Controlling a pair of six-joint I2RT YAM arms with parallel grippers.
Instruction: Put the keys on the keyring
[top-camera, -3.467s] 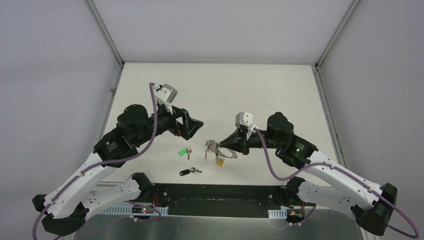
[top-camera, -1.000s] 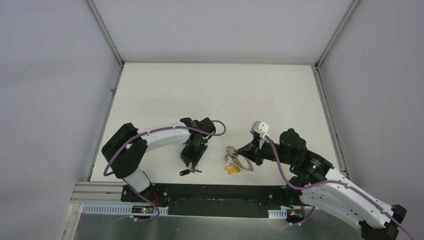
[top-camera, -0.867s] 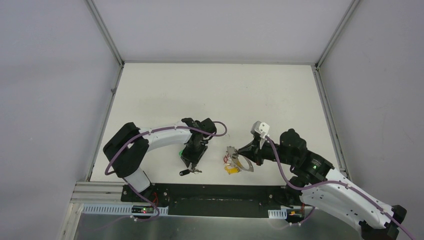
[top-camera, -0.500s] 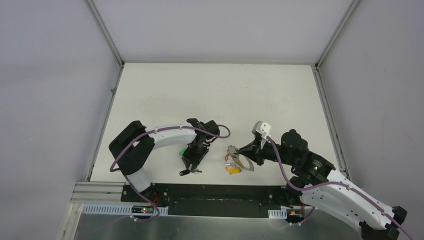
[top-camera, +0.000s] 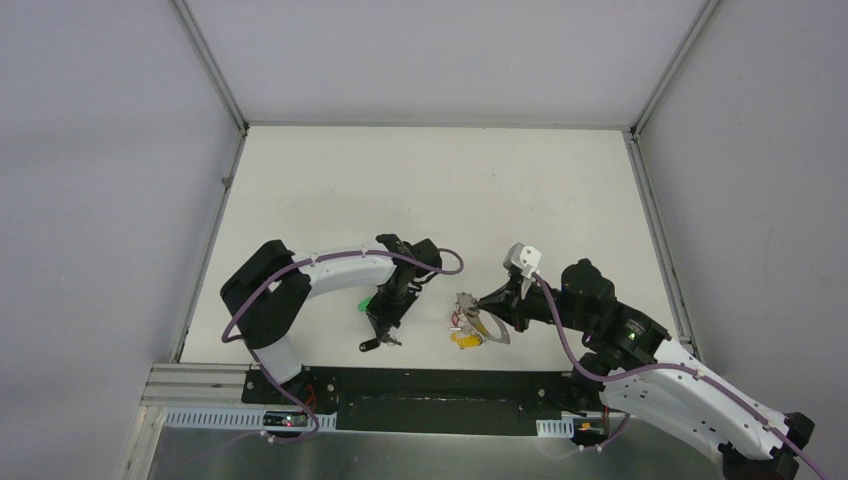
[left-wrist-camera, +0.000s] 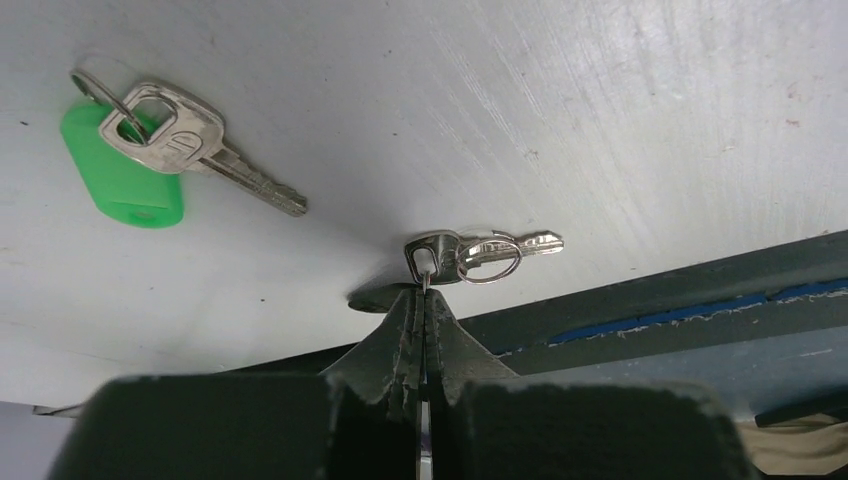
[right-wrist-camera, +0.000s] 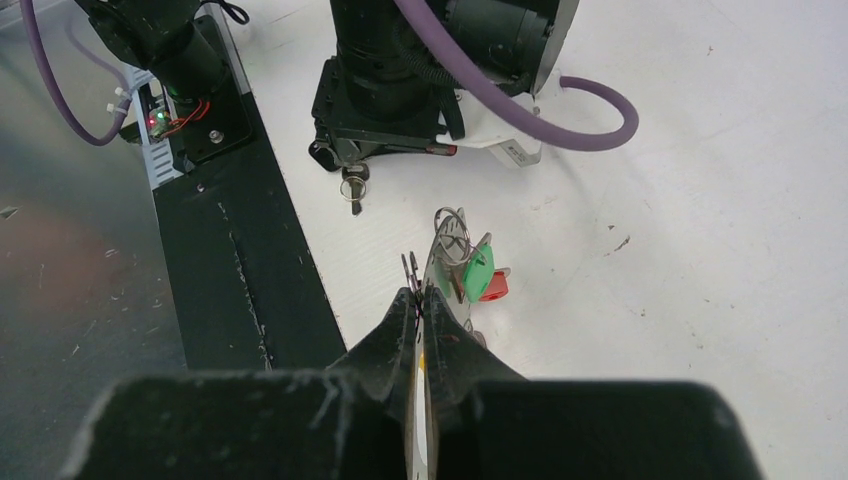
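Grey keyring (right-wrist-camera: 432, 262) in right hand (right-wrist-camera: 416, 293), left arm (right-wrist-camera: 440, 50) ahead, black strip (right-wrist-camera: 250, 290) beside

The bench (left-wrist-camera: 600, 100) is white. The green-capped key (left-wrist-camera: 180, 135) is silver, and the black-capped key (left-wrist-camera: 480, 250) too. The grey keyring (right-wrist-camera: 433, 262) carries green, red and yellow caps (right-wrist-camera: 478, 272).

The bench (top-camera: 430, 190) is viewed from high above and behind the arm bases, facing down and forward. The left wrist view is taken very near the surface, along the left end effector (left-wrist-camera: 422, 300) toward the black strip (left-wrist-camera: 650, 300) at the near edge. The right wrist view is taken from higher; the strip, the left end effector and the keyring (right-wrist-camera: 434, 265) are shared with the top view.
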